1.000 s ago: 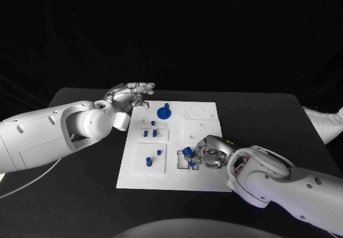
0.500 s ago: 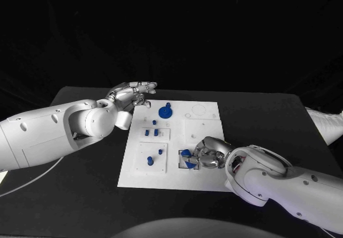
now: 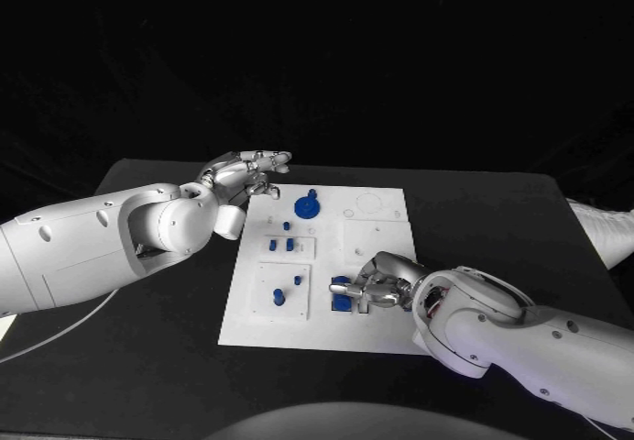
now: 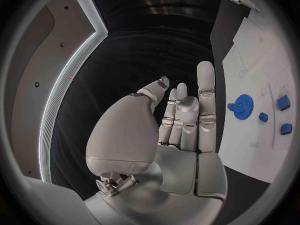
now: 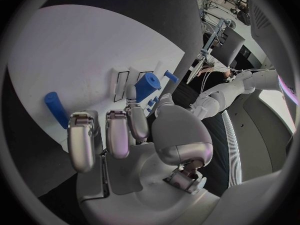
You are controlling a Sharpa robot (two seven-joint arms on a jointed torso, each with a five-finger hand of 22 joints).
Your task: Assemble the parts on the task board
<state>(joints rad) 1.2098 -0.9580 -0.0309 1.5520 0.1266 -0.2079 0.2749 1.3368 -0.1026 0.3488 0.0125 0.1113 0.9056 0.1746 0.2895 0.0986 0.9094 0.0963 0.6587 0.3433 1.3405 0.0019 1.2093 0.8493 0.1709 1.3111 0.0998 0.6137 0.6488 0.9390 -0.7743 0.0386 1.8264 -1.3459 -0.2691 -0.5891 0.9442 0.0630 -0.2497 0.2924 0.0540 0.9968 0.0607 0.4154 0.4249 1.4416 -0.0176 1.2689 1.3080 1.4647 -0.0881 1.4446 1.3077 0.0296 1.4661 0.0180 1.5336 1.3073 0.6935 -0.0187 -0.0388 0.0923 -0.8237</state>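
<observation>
The right hand (image 3: 377,283) is hovering over the near right part of the white task board (image 3: 377,234), its fingers above a blue part (image 3: 344,286) that sits at the slotted recess there. In the right wrist view the same hand (image 5: 134,135) has that blue part (image 5: 146,85) just beyond a fingertip, with the other fingers lying side by side beside it. A blue cylindrical peg (image 5: 55,109) is lying on the board just past the fingertips.

The left hand (image 3: 245,174) is hovering off the far left corner of the board, above the black table (image 3: 502,211), holding nothing; in the left wrist view its fingers (image 4: 205,92) are standing straight and slightly apart.

On the board, a blue gear (image 3: 305,207) with a small knob is sitting near the far edge. Closer in, two small blue blocks (image 3: 280,245) are standing side by side in an oblong panel, with a small blue peg (image 3: 286,225) just beyond them. Another blue peg (image 3: 278,297) is standing in the near left panel.
</observation>
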